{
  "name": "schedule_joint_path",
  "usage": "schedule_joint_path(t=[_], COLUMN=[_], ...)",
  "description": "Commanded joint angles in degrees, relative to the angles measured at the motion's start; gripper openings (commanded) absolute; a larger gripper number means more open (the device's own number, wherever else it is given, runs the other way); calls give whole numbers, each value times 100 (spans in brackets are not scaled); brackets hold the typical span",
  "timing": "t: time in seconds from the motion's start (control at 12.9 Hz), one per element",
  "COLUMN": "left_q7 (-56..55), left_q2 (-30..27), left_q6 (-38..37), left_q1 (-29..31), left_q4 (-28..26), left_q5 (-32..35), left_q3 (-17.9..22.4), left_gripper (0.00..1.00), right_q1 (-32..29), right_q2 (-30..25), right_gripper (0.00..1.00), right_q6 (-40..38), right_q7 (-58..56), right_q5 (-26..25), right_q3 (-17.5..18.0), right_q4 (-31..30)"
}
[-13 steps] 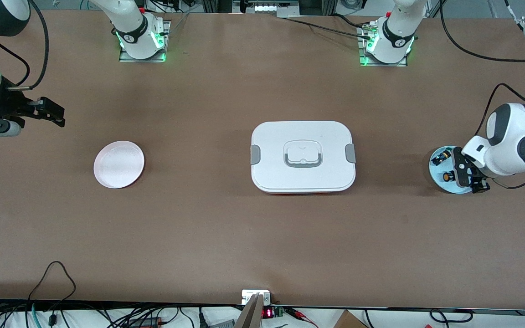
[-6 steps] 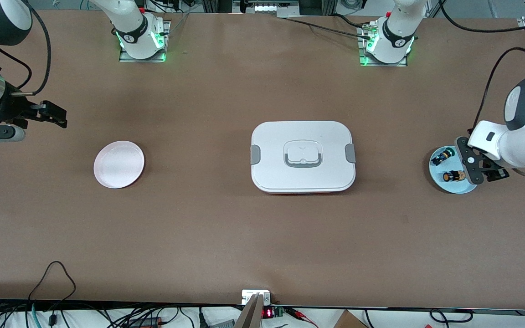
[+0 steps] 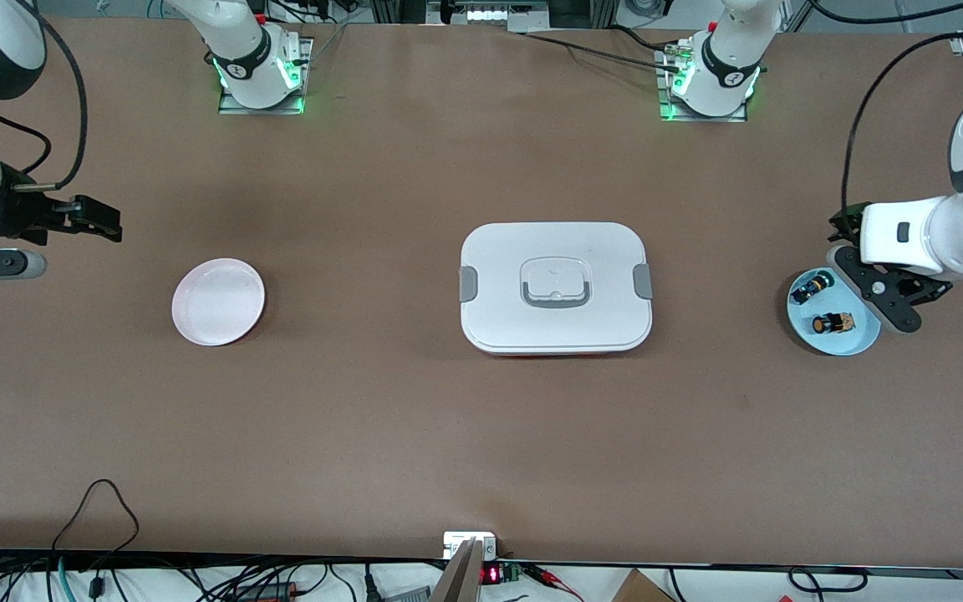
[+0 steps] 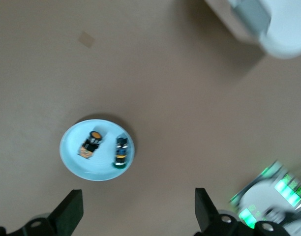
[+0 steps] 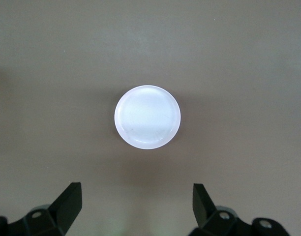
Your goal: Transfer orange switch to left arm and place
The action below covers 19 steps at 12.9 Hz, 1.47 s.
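Observation:
The orange switch [image 3: 833, 323] lies on a small light-blue plate [image 3: 856, 345] at the left arm's end of the table, beside a green-capped switch [image 3: 811, 287]. My left gripper [image 3: 874, 284] hangs open and empty over that plate's edge. In the left wrist view the orange switch [image 4: 91, 143] shows on the plate [image 4: 72, 160], ahead of the open left gripper [image 4: 138, 216]. The white box [image 3: 555, 287] stands mid-table. My right gripper [image 3: 101, 219] is open and empty over the table at the right arm's end, near a pale round plate [image 3: 218, 301].
The right wrist view shows the pale plate [image 5: 147, 117] ahead of the open right gripper [image 5: 135, 211]. A corner of the box [image 4: 283, 24] shows in the left wrist view. Bare table lies between the box and each plate.
The left arm has swung toward the table's end and the arm bases, uncovering both switches on the blue plate. The right gripper has shifted only slightly.

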Motion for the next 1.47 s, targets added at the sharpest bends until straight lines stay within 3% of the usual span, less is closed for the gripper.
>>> schedule_joint_path(t=[0.0, 0.16, 0.23, 0.39, 0.47, 0.62, 0.78, 0.93, 1.4], left_q7=[-1648, -2391, -2393, -2376, -2376, -2550, -2858, -2947, -3658], left_q2=[-533, -849, -998, -1218, -1376, -1858, -2264, -2519, -2468], left_q6=[-79, 131, 272, 544, 589, 607, 721, 1045, 994], left_q1=[-724, -1190, -1601, -2305, -2518, -2817, -2976, -2959, -2915], left_q4=[4, -101, -232, -417, -592, -1031, -1453, -1875, -1833], left_q5=[-717, -894, -1017, -1386, -1413, -1413, -1422, -1631, -1765], left_q3=[888, 1459, 2010, 2951, 3199, 3473, 3658, 3659, 3571], left_gripper=[100, 100, 100, 100, 100, 100, 100, 100, 100], right_q1=[-282, -317, -422, -773, -766, -574, -13, 34, -19], right_q2=[-571, -741, -784, -855, -855, -811, -785, -785, -785], right_gripper=[100, 100, 100, 100, 100, 100, 100, 100, 100], right_q6=[644, 823, 814, 832, 806, 797, 788, 779, 779], right_q7=[-58, -58, -66, -66, -66, 3, 21, 21, 22], right_q5=[181, 181, 181, 155, 155, 94, 85, 85, 155], right_q3=[125, 134, 204, 676, 696, 653, 163, 64, 46], right_q4=[-823, -1055, -1125, -1240, -1232, -1205, -1196, -1196, -1170])
